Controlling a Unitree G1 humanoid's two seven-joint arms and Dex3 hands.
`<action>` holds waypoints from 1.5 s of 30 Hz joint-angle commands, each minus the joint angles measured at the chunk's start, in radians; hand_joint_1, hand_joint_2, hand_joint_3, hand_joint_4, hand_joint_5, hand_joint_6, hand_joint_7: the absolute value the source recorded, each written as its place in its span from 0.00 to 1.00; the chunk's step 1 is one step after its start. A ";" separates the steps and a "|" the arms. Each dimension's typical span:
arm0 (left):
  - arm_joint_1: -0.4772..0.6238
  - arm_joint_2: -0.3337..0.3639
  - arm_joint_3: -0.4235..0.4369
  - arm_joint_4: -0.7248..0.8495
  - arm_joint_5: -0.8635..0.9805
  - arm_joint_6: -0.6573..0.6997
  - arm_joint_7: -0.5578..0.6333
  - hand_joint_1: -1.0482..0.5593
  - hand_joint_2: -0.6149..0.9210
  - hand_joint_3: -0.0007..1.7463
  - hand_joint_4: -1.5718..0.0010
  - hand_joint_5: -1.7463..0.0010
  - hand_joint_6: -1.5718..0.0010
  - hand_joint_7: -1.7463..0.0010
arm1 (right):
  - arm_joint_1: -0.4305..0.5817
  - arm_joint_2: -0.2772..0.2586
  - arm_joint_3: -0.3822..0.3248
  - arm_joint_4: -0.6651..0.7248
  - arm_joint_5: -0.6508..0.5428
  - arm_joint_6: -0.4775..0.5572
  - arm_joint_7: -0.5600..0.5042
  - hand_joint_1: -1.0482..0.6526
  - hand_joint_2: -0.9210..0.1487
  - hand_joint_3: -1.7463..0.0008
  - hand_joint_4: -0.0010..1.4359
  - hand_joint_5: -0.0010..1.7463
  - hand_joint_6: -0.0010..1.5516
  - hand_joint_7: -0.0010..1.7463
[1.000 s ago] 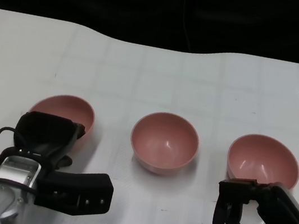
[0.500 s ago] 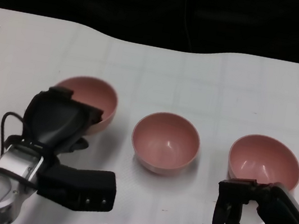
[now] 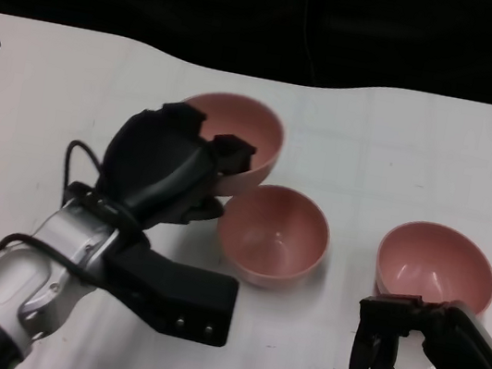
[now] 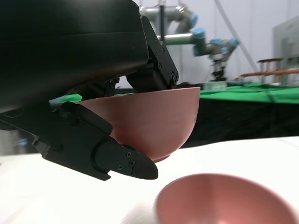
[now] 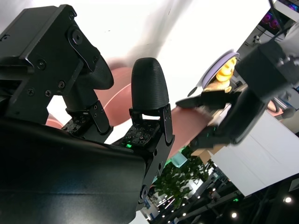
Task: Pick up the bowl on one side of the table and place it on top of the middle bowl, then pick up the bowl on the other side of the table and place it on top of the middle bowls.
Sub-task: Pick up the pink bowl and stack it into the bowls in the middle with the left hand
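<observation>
Now the left bowl (image 3: 235, 136) was off the tabletop (image 3: 73, 92), gripped at its near rim by my left robot hand (image 3: 169, 168), fingers over the lip and thumb under. Compared w/ half a sec earlier it had travelled up and to the right, from the left side toward the middle bowl (image 3: 272, 235); a sec back it sat on the surface. In the left wrist view it hung tilted above and a bit behind the middle bowl, not touching, so not centred over it yet. That meant step one was in transit: lift done, placement pending. My right robot hand (image 3: 428, 368) hadn't moved, fingers apart, holding nothing, just beside the right bowl (image 3: 437, 263), which sat untouched.
</observation>
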 commanded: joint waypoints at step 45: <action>0.101 0.042 0.012 -0.315 -0.217 0.131 -0.650 0.08 1.00 0.31 1.00 0.95 0.95 0.99 | 0.035 -0.001 0.001 -0.037 0.039 0.001 0.021 0.67 0.66 0.11 0.61 1.00 0.54 0.82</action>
